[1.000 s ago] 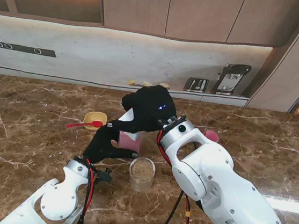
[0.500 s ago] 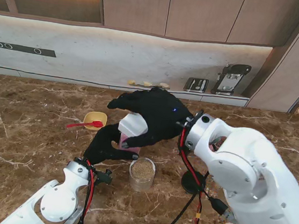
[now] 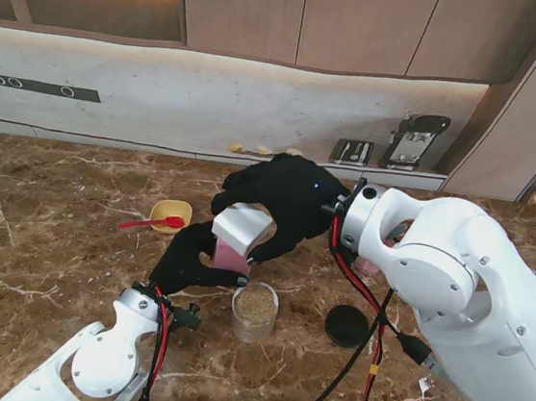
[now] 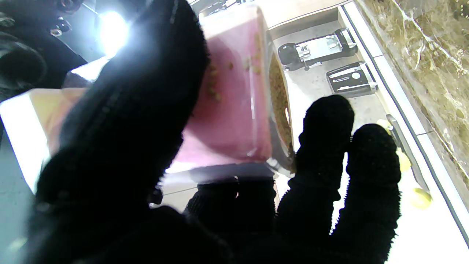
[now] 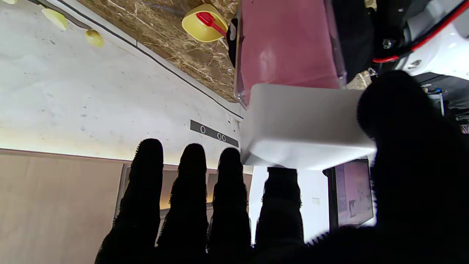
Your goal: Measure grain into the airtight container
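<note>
Clear jar of grain point(image 3: 254, 310) nearest me beside a black round lid point(image 3: 346, 326), left hand point(image 3: 188, 263) gripping the pink container point(image 3: 233, 256) (grain stuck inside), right hand point(image 3: 282, 202) closing on its white lid point(image 3: 241, 226), yellow bowl point(image 3: 170, 215) with red spoon point(image 3: 152, 222) farther left

The stand camera looks down from above the shoulders onto the brown marble bench point(image 3: 48, 263), facing the pale back wall, with both arms rising from its lower corners. The left wrist camera sits very close behind the black-gloved left hand point(image 4: 154, 176), looking along its fingers at the pink translucent square container point(image 4: 234, 110). The right wrist camera looks along the black-gloved right hand point(image 5: 278, 220) at the same container. It shares the small yellow bowl point(image 5: 203, 25) with the stand view.
</note>
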Robot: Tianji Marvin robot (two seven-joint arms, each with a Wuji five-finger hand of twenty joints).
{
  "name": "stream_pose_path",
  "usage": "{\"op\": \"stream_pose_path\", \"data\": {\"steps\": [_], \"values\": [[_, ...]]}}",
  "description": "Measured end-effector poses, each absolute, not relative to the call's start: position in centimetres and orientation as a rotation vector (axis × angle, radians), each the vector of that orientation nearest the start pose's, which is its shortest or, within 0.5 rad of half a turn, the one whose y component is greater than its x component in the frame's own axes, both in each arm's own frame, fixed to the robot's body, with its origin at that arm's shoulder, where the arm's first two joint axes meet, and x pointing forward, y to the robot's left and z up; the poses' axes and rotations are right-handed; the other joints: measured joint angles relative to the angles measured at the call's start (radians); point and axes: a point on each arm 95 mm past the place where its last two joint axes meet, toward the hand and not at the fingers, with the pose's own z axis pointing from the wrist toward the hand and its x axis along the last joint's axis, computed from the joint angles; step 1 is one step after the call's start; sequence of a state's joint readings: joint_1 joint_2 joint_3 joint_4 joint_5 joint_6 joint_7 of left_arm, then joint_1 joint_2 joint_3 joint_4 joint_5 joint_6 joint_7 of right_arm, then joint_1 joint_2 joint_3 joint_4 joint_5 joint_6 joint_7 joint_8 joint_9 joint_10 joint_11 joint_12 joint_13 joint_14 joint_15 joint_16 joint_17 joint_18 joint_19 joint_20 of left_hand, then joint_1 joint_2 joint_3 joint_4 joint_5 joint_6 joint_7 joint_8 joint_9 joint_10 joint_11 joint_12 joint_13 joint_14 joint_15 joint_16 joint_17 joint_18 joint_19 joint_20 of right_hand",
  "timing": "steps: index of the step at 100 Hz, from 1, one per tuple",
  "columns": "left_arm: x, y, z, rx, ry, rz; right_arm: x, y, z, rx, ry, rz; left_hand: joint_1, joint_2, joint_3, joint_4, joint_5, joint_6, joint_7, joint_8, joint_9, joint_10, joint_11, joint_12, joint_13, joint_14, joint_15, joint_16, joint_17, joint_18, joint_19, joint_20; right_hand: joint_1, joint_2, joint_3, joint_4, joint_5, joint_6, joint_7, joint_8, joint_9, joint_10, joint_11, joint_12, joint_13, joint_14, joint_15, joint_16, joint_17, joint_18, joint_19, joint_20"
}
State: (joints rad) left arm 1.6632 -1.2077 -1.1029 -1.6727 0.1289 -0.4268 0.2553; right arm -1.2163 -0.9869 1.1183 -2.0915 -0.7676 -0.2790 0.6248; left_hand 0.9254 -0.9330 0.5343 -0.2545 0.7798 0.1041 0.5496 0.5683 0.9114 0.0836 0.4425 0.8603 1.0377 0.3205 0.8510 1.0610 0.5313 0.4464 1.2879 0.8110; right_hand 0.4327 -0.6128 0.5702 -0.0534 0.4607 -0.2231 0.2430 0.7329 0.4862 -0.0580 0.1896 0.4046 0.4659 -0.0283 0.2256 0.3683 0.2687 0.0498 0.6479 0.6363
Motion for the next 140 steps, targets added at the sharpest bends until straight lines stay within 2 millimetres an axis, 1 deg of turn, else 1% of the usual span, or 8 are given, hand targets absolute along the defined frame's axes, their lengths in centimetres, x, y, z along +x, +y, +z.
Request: {"op": "stream_pose_path", "data": {"steps": [15,33,56,70,79,100,116,140], "values": [[35.0,-7.7,-30.2,-1.709,0.672,-2.6,37.6,11.2,-10.5,0.464,1.937,1.727,0.0,0.0,0.0,0.0,0.0,0.0,0.0,0.0,0.0,0.0,0.0,0.0,0.0,-0.004,0.0,0.0,0.0,0.0,0.0,0.0,-0.015,-0.022,-0.027,-0.067,0.141,0.002,0.082,0.063,0.234,-0.034,0.078,0.1,0.177,-0.026,0.07,0.061,0.098,0.0,0.087,0.024],[35.1,-7.6,-30.0,-1.702,0.659,-2.605,37.8,11.8,-11.3,0.481,1.799,1.817,0.0,0.0,0.0,0.0,0.0,0.002,0.0,0.0,0.0,0.0,0.002,0.0,0.0,-0.004,0.0,0.0,0.0,0.0,0.0,0.0,-0.166,-0.135,0.191,-0.182,0.27,0.025,0.171,0.08,0.485,-0.059,0.151,0.158,0.416,-0.037,0.224,0.164,0.243,0.01,0.264,0.035],[35.1,-7.6,-30.2,-1.708,0.655,-2.601,37.8,12.5,-12.3,0.5,1.696,1.814,-0.002,0.0,-0.008,0.0,0.0,0.013,0.0,0.007,0.009,0.003,0.002,0.0,0.001,-0.001,0.0,0.0,0.0,0.0,0.0,0.0,-0.282,-0.142,0.216,-0.184,0.408,0.077,0.277,0.056,0.669,-0.042,0.232,0.209,0.576,-0.021,0.449,0.249,0.365,0.036,0.541,0.037],[35.1,-7.4,-30.3,-1.712,0.654,-2.595,37.2,13.2,-12.7,0.384,1.594,1.746,-0.002,0.0,-0.008,0.0,0.0,0.028,0.001,0.009,0.01,0.01,0.002,0.0,0.001,0.006,0.0,0.0,0.0,0.0,0.0,0.0,-0.315,-0.088,0.11,-0.179,0.488,0.075,0.323,0.028,0.761,-0.038,0.289,0.23,0.633,-0.007,0.528,0.25,0.417,0.04,0.661,0.026],[35.1,-7.4,-30.4,-1.712,0.653,-2.594,37.0,13.6,-13.1,0.44,1.568,1.749,-0.002,0.0,-0.008,0.0,0.0,0.028,0.003,0.01,0.01,0.01,0.002,0.0,0.001,0.009,0.0,0.0,0.0,0.0,0.0,0.0,-0.313,-0.07,0.048,-0.126,0.524,0.087,0.346,0.022,0.799,-0.021,0.302,0.235,0.681,0.008,0.582,0.25,0.459,0.045,0.723,0.012],[35.2,-7.3,-30.3,-1.705,0.645,-2.597,36.6,14.3,-13.6,0.444,1.46,1.768,-0.011,0.0,-0.009,0.0,0.0,0.028,0.023,0.01,0.019,0.01,0.002,0.0,0.001,0.01,0.0,0.0,0.0,0.0,0.0,0.0,-0.316,-0.07,-0.03,-0.125,0.599,0.089,0.364,-0.008,0.872,-0.004,0.314,0.237,0.755,0.033,0.628,0.25,0.53,0.049,0.797,-0.011],[35.2,-7.2,-30.3,-1.704,0.643,-2.594,36.6,14.4,-13.8,0.451,1.478,1.76,-0.012,0.0,-0.016,0.0,0.0,0.028,0.026,0.01,0.02,0.01,0.002,0.0,0.001,0.01,0.0,0.0,0.0,0.0,0.0,0.0,-0.326,-0.017,-0.028,-0.093,0.514,0.075,0.334,-0.057,0.75,-0.017,0.24,0.199,0.634,0.016,0.442,0.216,0.415,0.043,0.703,-0.077],[35.1,-7.5,-30.2,-1.704,0.654,-2.6,35.9,13.5,-13.6,0.533,1.714,1.642,-0.012,0.0,-0.016,0.0,0.0,0.028,0.025,0.01,0.02,0.011,0.002,0.005,0.0,0.007,0.0,0.0,0.0,0.0,0.0,0.0,-0.37,0.074,0.178,-0.043,0.013,0.124,-0.078,-0.205,0.18,-0.012,-0.045,-0.003,0.301,0.032,0.034,0.077,0.292,0.022,0.352,-0.152]]}}
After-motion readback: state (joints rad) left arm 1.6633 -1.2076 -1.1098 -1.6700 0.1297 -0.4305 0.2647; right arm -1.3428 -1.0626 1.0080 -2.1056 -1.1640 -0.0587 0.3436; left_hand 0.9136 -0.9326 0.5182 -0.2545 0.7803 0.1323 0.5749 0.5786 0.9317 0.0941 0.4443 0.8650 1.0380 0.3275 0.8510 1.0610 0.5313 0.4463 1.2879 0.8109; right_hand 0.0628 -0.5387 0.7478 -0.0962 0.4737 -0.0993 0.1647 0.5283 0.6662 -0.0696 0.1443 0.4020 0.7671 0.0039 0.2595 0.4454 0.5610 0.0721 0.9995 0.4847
